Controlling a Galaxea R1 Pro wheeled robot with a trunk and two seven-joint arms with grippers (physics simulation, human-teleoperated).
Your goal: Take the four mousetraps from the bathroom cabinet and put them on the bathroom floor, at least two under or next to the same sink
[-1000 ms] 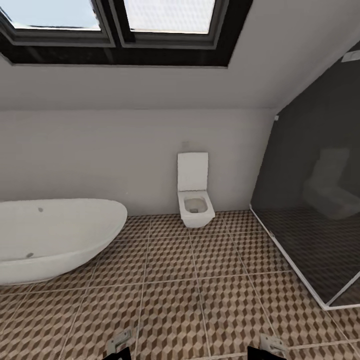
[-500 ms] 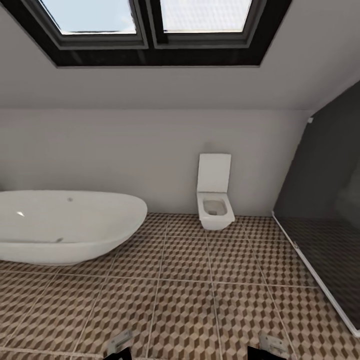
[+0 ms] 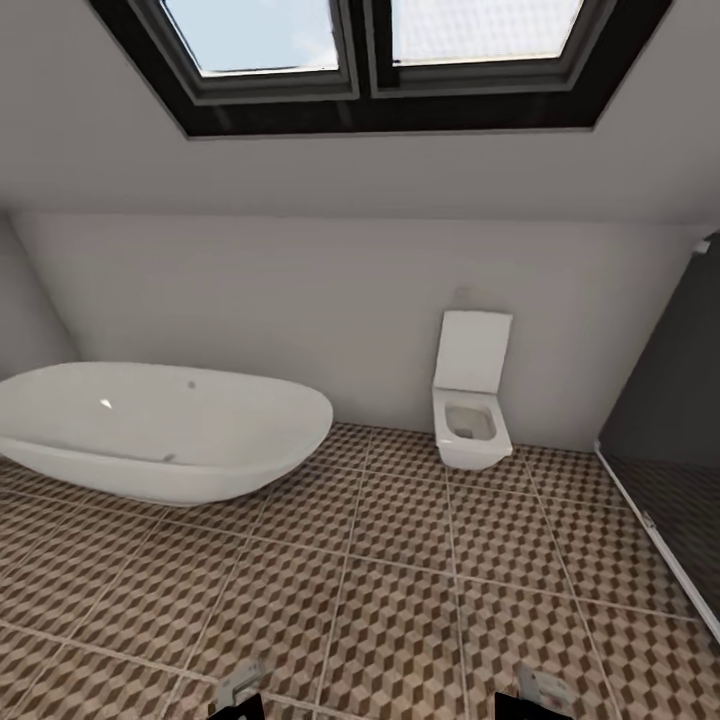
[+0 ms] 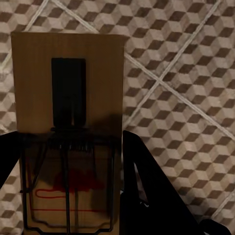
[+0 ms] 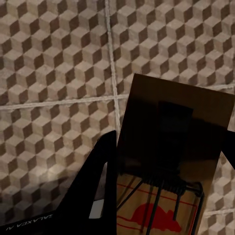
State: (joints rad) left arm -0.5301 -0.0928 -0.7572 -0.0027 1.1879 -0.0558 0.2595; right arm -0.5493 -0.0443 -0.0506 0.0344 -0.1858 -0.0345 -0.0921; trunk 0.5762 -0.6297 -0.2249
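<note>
My left gripper [image 4: 68, 142] is shut on a mousetrap [image 4: 68, 88], a flat wooden board with dark wire parts and a red mark, held above the bathroom floor [image 4: 181, 58]. My right gripper [image 5: 171, 152] is shut on a second mousetrap [image 5: 176, 127] with a red mouse print, also over the cube-patterned tiles [image 5: 58, 73]. In the head view the left gripper [image 3: 238, 692] and the right gripper [image 3: 540, 692] peek over the bottom edge above the bathroom floor [image 3: 400, 600]. The cabinet and the sink are out of view.
A white oval bathtub [image 3: 160, 430] stands on the left. A white toilet [image 3: 470, 410] with its lid up sits against the back wall. The dark glass shower wall [image 3: 670, 440] closes the right side. A skylight [image 3: 370, 50] sits in the sloped ceiling.
The camera has turned to the left: bathtub and toilet have slid rightward in the picture and less of the shower shows. Both grippers sit at the same spots at the bottom edge.
</note>
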